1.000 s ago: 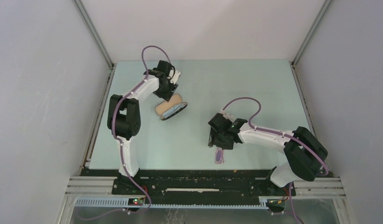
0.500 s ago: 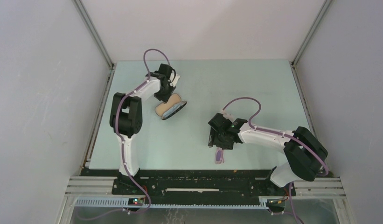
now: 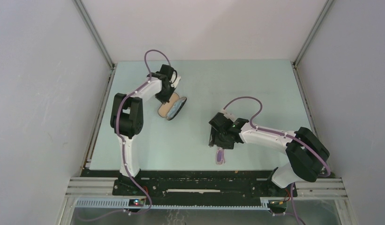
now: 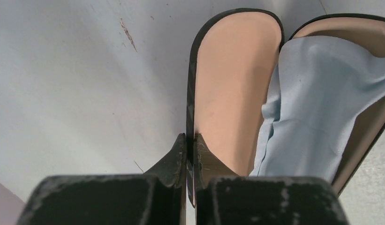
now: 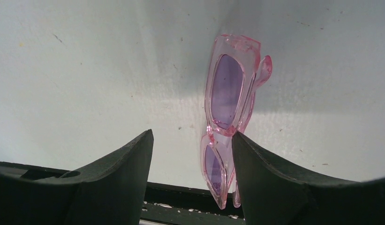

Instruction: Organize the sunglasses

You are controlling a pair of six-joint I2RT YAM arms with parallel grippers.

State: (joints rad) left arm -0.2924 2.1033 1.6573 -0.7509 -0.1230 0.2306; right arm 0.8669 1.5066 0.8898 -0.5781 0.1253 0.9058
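Just beside right tool, sunglasses.

Seen from my wrist cameras: the sunglasses show a glossy, translucent pink plastic frame and smooth, see-through tinted lenses. The table under them reads to me as a matt, pale sheet, lightly speckled and scratched. The right gripper looks like matt black plastic with smooth faces. The left gripper is the same black, scuffed and chalky along its edges. The case has a soft, matt tan lining inside a thin black rim. The cloth is fine-woven and softly creased. From above I see smooth white plastic shells on the arms and dull, bare-metal rails.
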